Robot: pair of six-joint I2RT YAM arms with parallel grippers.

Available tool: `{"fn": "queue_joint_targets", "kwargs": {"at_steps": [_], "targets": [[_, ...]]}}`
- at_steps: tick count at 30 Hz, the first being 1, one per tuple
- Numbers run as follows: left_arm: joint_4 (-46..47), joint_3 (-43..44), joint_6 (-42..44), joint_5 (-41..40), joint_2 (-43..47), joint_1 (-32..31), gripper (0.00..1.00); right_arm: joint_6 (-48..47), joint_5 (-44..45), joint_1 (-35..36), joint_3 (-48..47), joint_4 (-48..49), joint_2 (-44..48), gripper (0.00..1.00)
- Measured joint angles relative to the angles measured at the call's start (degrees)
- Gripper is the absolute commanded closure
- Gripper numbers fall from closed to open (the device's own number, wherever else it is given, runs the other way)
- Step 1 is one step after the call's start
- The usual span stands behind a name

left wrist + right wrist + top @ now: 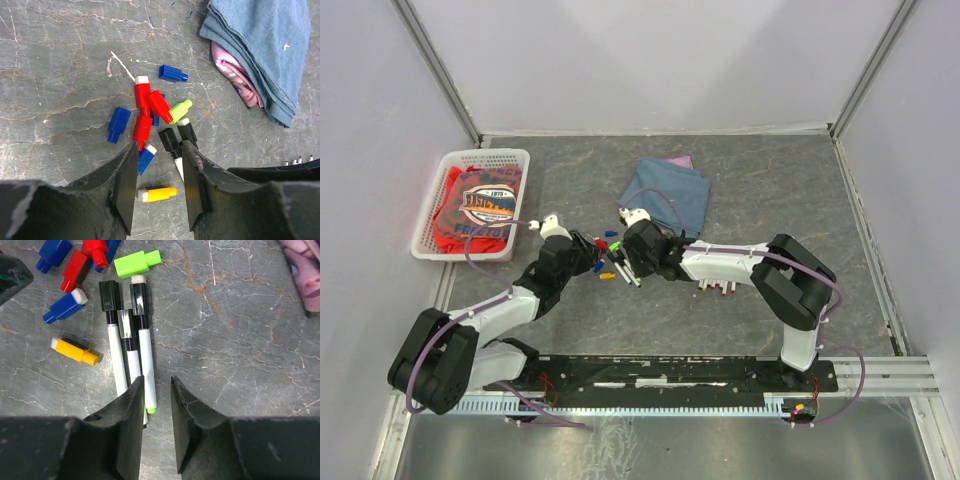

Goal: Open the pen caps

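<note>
The pen caps [159, 106] lie in a loose heap at the middle of the desk [570, 320], red, blue, green, black and yellow, some touching or overlapping, with one blue cap [173, 74] a little apart on the far side. Just beside the heap, three pens [132, 365] lie side by side with their white barrels touching. Black pieces sit at their far ends (whether these are caps not yet pulled off, I cannot tell for sure).

The left fingers [125, 185] are parted about halfway and hold nothing. They hang over the near edge of the heap, with a white-ended blue cap [146, 159] showing in the gap. The right fingers [132, 420] stand a little apart, also empty, over the near ends of the pens.

I judge the main risk to be the touching barrels. Fingers closing there could catch two pens at once, or roll the thin ones aside. A low pass by the left arm could scatter the loose caps. The two arms also work close together and might knock into each other.

Well away at the far left, a white basket [485, 153] holds a red garment [455, 230] with a printed badge. A folded blue cloth [672, 192] lies beyond the heap, with something pink [235, 75] tucked into its folds.
</note>
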State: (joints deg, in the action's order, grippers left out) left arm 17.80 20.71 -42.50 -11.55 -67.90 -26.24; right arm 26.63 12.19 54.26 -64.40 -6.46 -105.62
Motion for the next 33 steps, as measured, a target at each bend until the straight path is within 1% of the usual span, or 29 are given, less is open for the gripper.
{"fn": "queue_joint_targets", "kwargs": {"at_steps": [9,23,26,30,33], "targets": [[0.7,-0.5,0.0,0.3,0.5,0.0,0.53,-0.4,-0.6,0.0,-1.4,0.0,-2.9,0.67],[1.3,-0.9,0.0,1.2,0.6,0.0,0.53,-1.3,-0.3,0.2,-2.2,-0.2,-4.4,0.68],[1.4,-0.9,0.0,1.2,0.6,0.0,0.53,-1.7,0.3,0.5,-3.0,-0.5,-5.0,0.72],[1.6,-0.9,0.0,1.5,0.6,0.0,0.52,-2.3,1.3,1.1,-3.4,-1.1,-5.3,0.85],[1.6,-0.9,0.0,1.7,0.6,0.0,0.5,-2.3,1.8,1.3,-3.6,-1.4,-5.4,0.9]]}}
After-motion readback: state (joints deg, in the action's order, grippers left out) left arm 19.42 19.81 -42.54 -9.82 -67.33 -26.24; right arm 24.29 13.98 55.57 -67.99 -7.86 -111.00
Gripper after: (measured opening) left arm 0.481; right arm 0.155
